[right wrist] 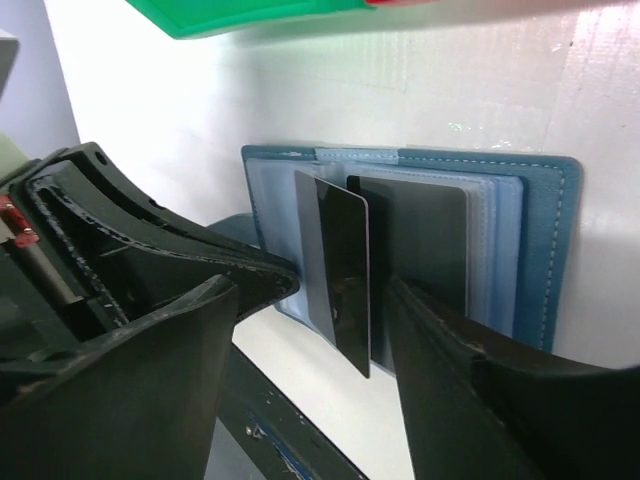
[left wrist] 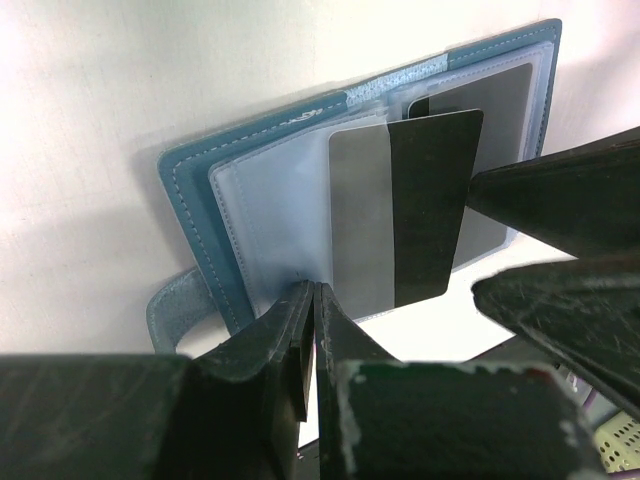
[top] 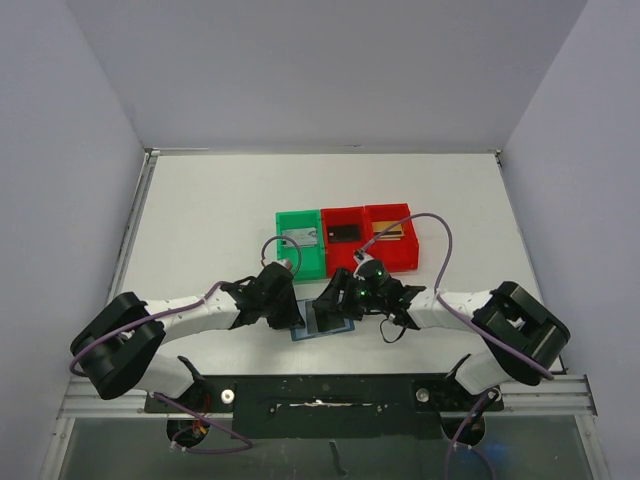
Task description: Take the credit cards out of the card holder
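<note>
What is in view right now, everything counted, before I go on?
card holder: one, blue, open on the table between the arms
half-out card: one, grey and black, standing out of the holder
pocketed card: one, dark, in the holder's sleeve
green bin: one, behind the holder, grey flat item inside
red bins: two, right of the green one, a dark item and a brownish item inside
table: one, white
left arm: white and black, jaws shut at the holder's edge
right arm: white and black, jaws open either side of the half-out card
</note>
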